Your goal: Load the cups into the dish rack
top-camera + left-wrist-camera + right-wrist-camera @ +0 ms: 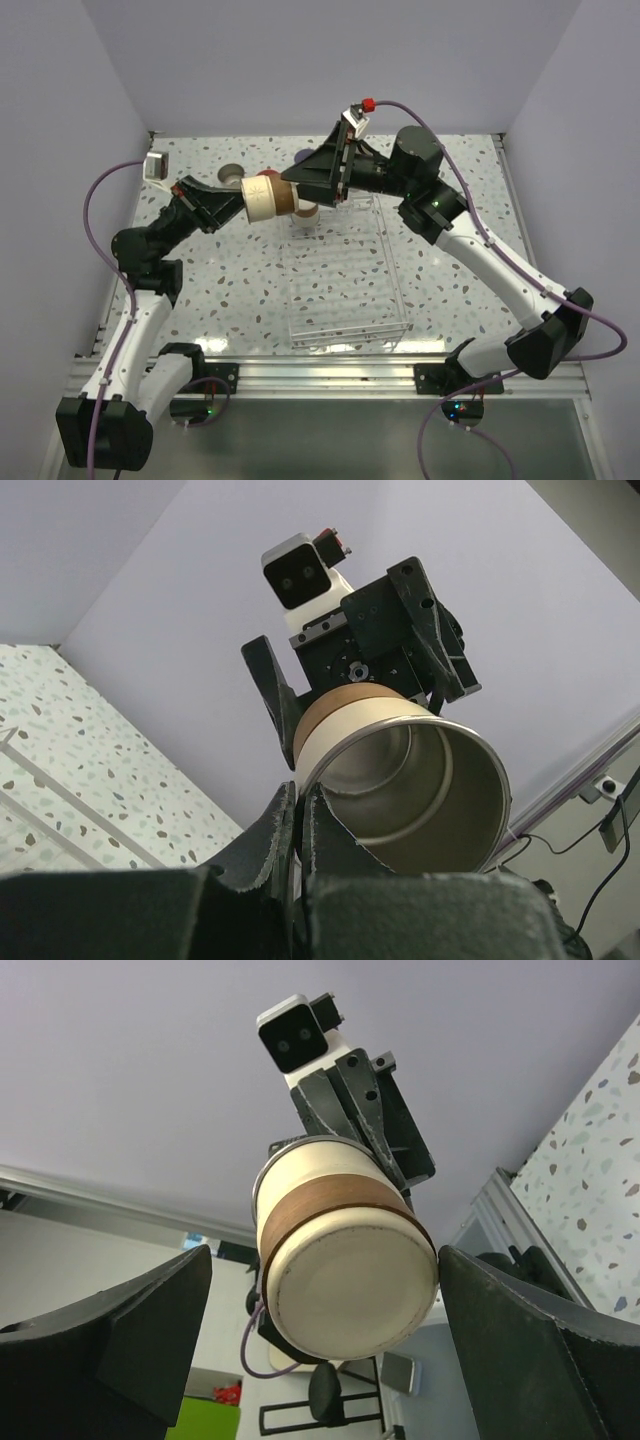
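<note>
My left gripper [238, 205] is shut on the rim of a cream cup with a brown band [268, 200], holding it sideways in the air beyond the dish rack's [398, 285] far left corner. In the left wrist view the fingers [298, 798] pinch the rim of the cup [400, 770], whose inside looks metallic. My right gripper [300, 185] is open, its fingers either side of the cup's base [345, 1260] without closing on it. A coral-red cup [268, 176] and a brown-grey cup [231, 173] stand on the table behind.
Another cup [305, 214] shows at the rack's far left corner, under the right gripper. A dark bluish thing [303, 157] is partly hidden behind the right gripper. The speckled table [220, 290] has walls at the back and sides.
</note>
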`<state>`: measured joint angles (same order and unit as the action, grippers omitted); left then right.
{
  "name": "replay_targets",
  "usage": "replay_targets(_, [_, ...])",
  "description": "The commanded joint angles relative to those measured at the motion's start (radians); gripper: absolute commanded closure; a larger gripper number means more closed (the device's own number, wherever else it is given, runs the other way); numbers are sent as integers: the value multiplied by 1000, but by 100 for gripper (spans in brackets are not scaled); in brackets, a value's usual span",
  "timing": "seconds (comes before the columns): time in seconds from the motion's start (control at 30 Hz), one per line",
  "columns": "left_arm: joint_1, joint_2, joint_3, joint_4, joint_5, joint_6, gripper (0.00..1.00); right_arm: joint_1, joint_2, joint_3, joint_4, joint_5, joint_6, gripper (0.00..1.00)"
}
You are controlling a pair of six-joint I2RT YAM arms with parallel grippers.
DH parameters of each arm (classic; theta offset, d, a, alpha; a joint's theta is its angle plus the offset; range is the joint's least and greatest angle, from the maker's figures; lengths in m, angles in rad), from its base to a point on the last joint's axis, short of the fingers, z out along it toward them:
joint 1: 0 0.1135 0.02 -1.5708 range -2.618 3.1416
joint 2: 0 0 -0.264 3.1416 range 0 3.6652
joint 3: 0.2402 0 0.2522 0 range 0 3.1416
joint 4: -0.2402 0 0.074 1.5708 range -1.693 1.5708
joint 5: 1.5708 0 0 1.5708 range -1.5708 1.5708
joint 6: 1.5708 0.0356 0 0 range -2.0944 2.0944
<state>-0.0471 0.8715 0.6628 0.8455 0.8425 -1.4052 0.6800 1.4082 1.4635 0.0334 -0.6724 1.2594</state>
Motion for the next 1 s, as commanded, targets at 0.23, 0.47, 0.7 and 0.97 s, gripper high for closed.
replay_targets(0.23, [1,-8,-40,43,-59,1,100,26,12,-32,200,-41,104,20])
replay_targets(0.47, [0,-8,-32,-45,-65,51,100,38,12,-43,232,-49,106,76])
replay_targets(0.7, [0,-5,-5,-157,-65,112,95,38,6,-55,235,-35,98,100])
replay_targets(0.97, [0,-11,21,-284,-68,187,58,38,8,-49,232,-27,87,100])
